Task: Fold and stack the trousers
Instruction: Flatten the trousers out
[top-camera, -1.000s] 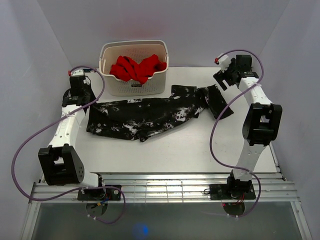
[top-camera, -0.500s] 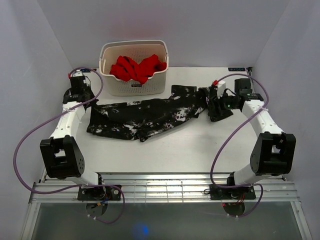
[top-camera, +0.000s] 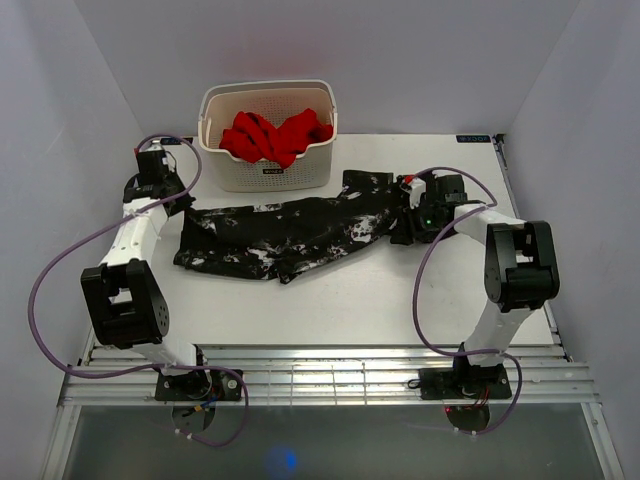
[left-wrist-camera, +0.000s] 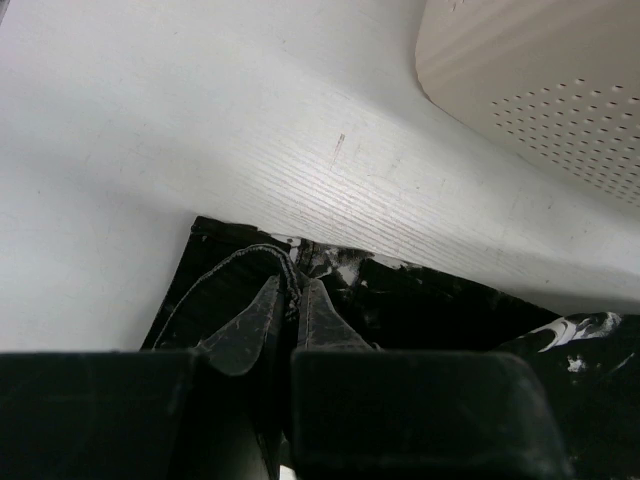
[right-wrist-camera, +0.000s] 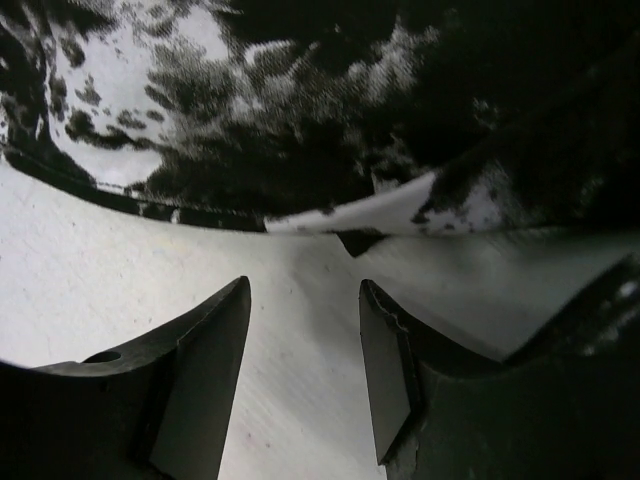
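Note:
The black trousers with white speckles (top-camera: 290, 232) lie spread flat across the table, from left to right. My left gripper (top-camera: 177, 206) is at their left end. In the left wrist view its fingers (left-wrist-camera: 318, 320) are shut on a raised fold of the dark fabric edge (left-wrist-camera: 262, 262). My right gripper (top-camera: 408, 228) is low at the trousers' right end. In the right wrist view it (right-wrist-camera: 300, 310) is open over bare table, with the speckled edge of the trousers (right-wrist-camera: 300, 150) just ahead of the fingertips and nothing between them.
A cream basket (top-camera: 266, 160) holding a bright red garment (top-camera: 275, 135) stands at the back, just behind the trousers; its perforated wall shows in the left wrist view (left-wrist-camera: 540, 90). White walls close in the table at left, right and back.
My right arm has swung down from the far right corner to the trousers' right end. My left arm has shifted slightly back at the left end.

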